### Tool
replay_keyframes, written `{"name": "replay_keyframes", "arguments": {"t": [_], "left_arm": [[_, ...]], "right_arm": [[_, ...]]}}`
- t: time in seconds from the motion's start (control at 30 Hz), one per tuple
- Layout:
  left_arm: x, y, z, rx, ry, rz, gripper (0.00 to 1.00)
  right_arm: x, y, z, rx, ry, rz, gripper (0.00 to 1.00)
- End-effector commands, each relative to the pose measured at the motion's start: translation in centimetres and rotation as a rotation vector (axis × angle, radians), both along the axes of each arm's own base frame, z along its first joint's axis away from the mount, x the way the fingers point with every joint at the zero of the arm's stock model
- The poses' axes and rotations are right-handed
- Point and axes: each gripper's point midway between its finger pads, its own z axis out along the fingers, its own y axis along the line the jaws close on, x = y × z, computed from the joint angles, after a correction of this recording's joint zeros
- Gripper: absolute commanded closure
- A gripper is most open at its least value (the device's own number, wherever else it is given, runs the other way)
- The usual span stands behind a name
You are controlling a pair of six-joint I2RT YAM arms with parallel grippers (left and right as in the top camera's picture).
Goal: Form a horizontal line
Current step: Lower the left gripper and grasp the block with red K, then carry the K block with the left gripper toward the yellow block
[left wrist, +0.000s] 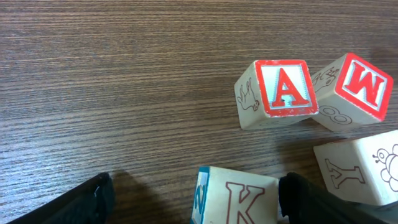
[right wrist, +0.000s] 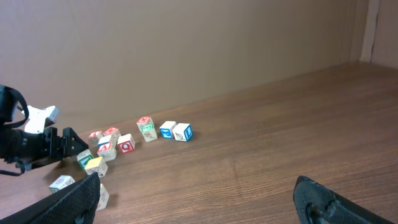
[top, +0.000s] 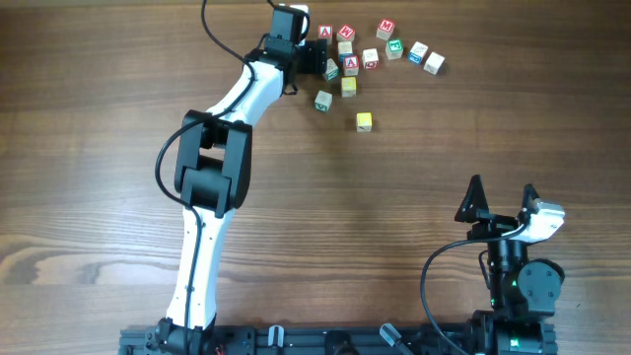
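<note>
Resting near the robot's base at the lower right, the right gripper [top: 503, 197] has its two fingers spread apart and holds nothing. Beyond it is a wide stretch of wooden table [top: 99, 148]. Next comes a lone yellow cube [top: 364, 121], set apart from the others. A little farther lie a pale cube [top: 323, 100] and a yellowish cube [top: 348, 86], near each other but staggered, not level.

The left arm stretches to the far side, where the left gripper [left wrist: 196, 186] is spread wide around a K cube [left wrist: 239, 199]. This cube sits close to one finger; contact cannot be told. Just past it are a Y cube [left wrist: 360, 171], an A cube [left wrist: 280, 93] and a W cube [left wrist: 354, 90], the last two seemingly touching. Farthest away, more letter cubes [top: 418, 51] lie scattered.

No horizontal line exists yet, since no three cubes stand in a straight row. The task looks barely begun.
</note>
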Motion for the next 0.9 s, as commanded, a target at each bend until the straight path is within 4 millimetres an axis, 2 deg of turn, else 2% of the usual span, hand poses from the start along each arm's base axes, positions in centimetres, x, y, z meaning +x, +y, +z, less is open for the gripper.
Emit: {"name": "replay_keyframes", "arguments": {"t": [0.0, 0.03, 0.1, 0.2, 0.3, 0.4, 0.43, 0.5, 0.57, 0.63, 0.67, 0.73, 0.77, 0.83, 0.87], "left_arm": [[0.0, 0.3, -1.6, 0.008, 0.019, -0.014, 0.26], [0.2, 0.3, -1.5, 0.005, 0.01, -0.014, 0.52], [0.2, 0.2, -1.4, 0.003, 0.006, -0.014, 0.64], [0.0, 0.3, -1.6, 0.007, 0.018, -0.014, 0.73], [-0.2, 0.6, -1.4, 0.02, 0.025, -0.004, 0.75], [-0.4, 1.2, 2.1, 0.036, 0.01, 0.014, 0.75], [-0.7, 1.3, 4.1, 0.033, 0.0, 0.015, 0.74], [-1.7, 1.5, 9.5, 0.023, -0.028, 0.014, 0.74], [-3.6, 2.0, 15.4, 0.013, -0.057, 0.013, 0.76], [-6.0, 2.4, 20.0, 0.0, -0.065, 0.017, 0.76], [-7.3, 2.5, 21.5, -0.011, -0.056, 0.025, 0.76], [-10.2, 2.8, 23.9, -0.021, -0.022, 0.034, 0.77], [-11.5, 2.9, 24.5, -0.026, 0.003, 0.043, 0.79], [-13.6, 3.0, 24.1, -0.039, 0.085, 0.075, 0.83], [-14.7, 2.9, 23.2, -0.045, 0.143, 0.1, 0.86]], "right_arm": [[0.0, 0.1, 0.3, 0.004, -0.014, 0.006, 0.0], [0.0, 0.1, 0.3, 0.004, -0.014, 0.006, 0.0], [0.0, 0.1, 0.3, 0.004, -0.014, 0.006, 0.0], [0.0, 0.1, 0.3, 0.004, -0.014, 0.006, 0.0], [0.0, 0.1, 0.3, 0.004, -0.014, 0.006, 0.0], [0.0, 0.1, 0.3, 0.004, -0.014, 0.006, 0.0], [0.0, 0.1, 0.3, 0.004, -0.014, 0.006, 0.0], [0.0, 0.1, 0.3, 0.004, -0.014, 0.006, 0.0], [0.0, 0.1, 0.3, 0.005, -0.014, 0.006, 0.0], [0.0, 0.1, 0.3, 0.004, -0.014, 0.006, 0.0], [0.0, 0.1, 0.3, 0.004, -0.014, 0.006, 0.0], [0.0, 0.1, 0.3, 0.004, -0.014, 0.006, 0.0], [0.0, 0.1, 0.3, 0.005, -0.014, 0.006, 0.0], [0.0, 0.1, 0.3, 0.004, -0.014, 0.006, 0.0], [0.0, 0.1, 0.3, 0.004, -0.014, 0.006, 0.0]]}}
